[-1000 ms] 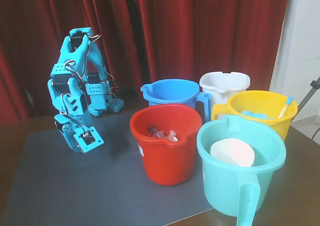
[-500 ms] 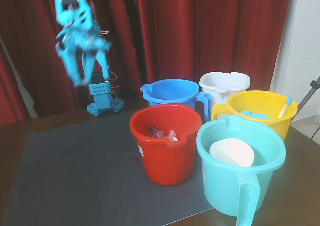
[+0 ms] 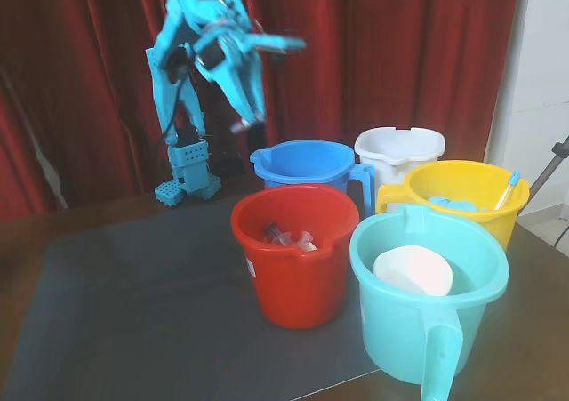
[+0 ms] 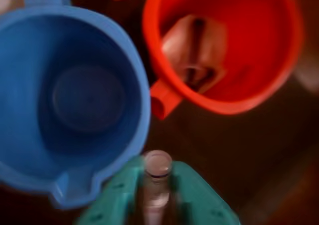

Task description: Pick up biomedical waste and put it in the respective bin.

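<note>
1. Arm [image 3: 191, 72]: turquoise, raised high in the upper left of the fixed view against the red curtain [image 3: 391, 54]; its base stands on the table at left-centre of the frame; the upper links are motion-blurred.
2. Gripper [image 4: 157, 195]: enters the wrist view from the bottom edge, at centre; its teal fingers [image 4: 114, 200] close on either side of the vial [image 4: 157, 172], so the claw is narrow and holding the vial; in the fixed view the gripper [image 3: 253, 108] points down and to the right, too blurred to show its load.
3. Vial: small, clear-whitish, seen end-on in the wrist view at lower centre of the frame; it lies just beyond the rim of the blue bucket [image 4: 75, 100], near that bucket's pouring lip, not over its hollow.
4. Blue bucket: fills the left half of the wrist view, with nothing visible inside it; in the fixed view the blue bucket [image 3: 307, 165] sits at centre frame, below and right of the gripper.
5. Red bucket [image 3: 293, 250]: in front of the blue one in the fixed view, holding clear syringe-like items [image 3: 286, 236]; upper right of the wrist view.
6. Remaining buckets, right side of the fixed view: white [image 3: 398, 152], yellow [image 3: 462, 196], and turquoise [image 3: 427, 294] nearest the camera, holding a white object [image 3: 412, 270].
7. Grey mat [image 3: 133, 303]: covers the table at lower left.
</note>
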